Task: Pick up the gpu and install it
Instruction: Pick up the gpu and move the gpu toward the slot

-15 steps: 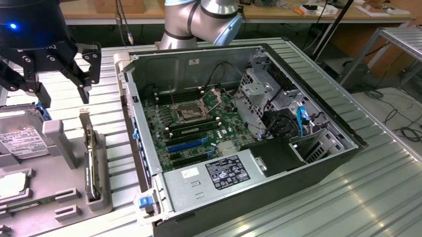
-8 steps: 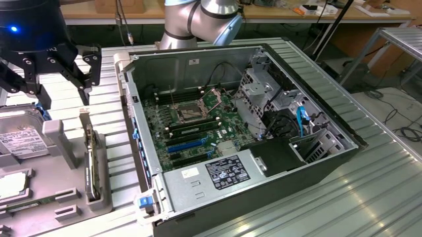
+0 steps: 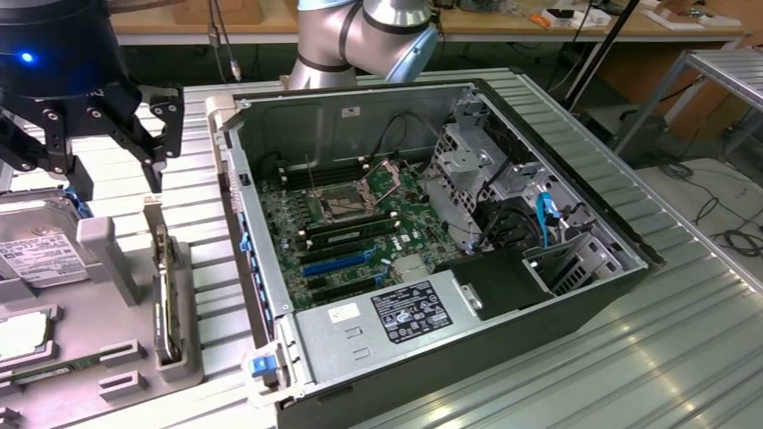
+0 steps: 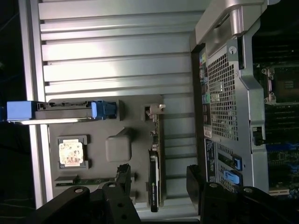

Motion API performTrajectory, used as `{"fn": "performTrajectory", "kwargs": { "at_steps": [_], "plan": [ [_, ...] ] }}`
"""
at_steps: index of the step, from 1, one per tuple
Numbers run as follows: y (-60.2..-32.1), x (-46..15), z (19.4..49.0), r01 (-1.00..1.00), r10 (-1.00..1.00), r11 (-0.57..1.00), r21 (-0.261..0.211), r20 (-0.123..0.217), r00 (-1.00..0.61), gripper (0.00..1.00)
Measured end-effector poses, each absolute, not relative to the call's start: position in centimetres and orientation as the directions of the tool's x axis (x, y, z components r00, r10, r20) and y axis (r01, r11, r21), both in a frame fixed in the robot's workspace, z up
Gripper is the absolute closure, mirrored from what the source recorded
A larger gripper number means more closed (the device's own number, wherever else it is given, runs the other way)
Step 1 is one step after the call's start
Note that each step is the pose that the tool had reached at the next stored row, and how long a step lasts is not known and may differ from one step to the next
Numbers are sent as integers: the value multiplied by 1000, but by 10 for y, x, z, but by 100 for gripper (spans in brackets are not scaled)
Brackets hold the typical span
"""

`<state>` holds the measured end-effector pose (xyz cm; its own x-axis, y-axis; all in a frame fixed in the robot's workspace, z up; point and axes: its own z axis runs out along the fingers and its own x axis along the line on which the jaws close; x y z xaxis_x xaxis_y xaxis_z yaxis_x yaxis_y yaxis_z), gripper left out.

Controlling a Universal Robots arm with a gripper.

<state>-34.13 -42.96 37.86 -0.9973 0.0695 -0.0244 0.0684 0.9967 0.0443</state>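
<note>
Gripper (image 3: pixel 110 177) hangs above the grey tray (image 3: pixel 120 268) on the exterior view's left, fingers (image 3: pixel 149 156) spread wide, holding nothing. In the wrist view the gripper (image 4: pixel 158 169) straddles the gpu (image 4: pixel 153 186), one finger (image 4: pixel 124 173) on each side of the card, so it looks lined up for a grasp across the flat faces. No contact that I can see.

The gpu (image 3: pixel 163 286) stands on its long edge in a slot of the tray, bracket end away from the fingers in the wrist view. Upright like that, both flat faces are free for the fingers, probably the reason for the fixture.

The computer case (image 3: pixel 477 268) lies on its side just beside the tray with the panel off, so the motherboard (image 3: pixel 346 214) faces up and its blue slot (image 3: pixel 334 262) is open to reach from above.

Counts:
- 1 gpu, in the tray, not installed.
- 1 hard drive (image 4: pixel 65 110) with blue ends, on edge in the same tray.
- 1 processor chip (image 4: pixel 71 153) flat in a pocket.
- 1 memory stick (image 4: pixel 88 181) near it.
- 1 tray, 1 case, 1 arm.

All of it sits on the ribbed metal counter (image 4: pixel 117 46).
</note>
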Motion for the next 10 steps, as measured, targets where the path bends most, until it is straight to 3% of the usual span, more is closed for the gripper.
{"fn": "performTrajectory", "kwargs": {
  "at_steps": [10],
  "plan": [
    [-434,-342,376,68,69,997,44,-24,-997,40]
  ]
}}
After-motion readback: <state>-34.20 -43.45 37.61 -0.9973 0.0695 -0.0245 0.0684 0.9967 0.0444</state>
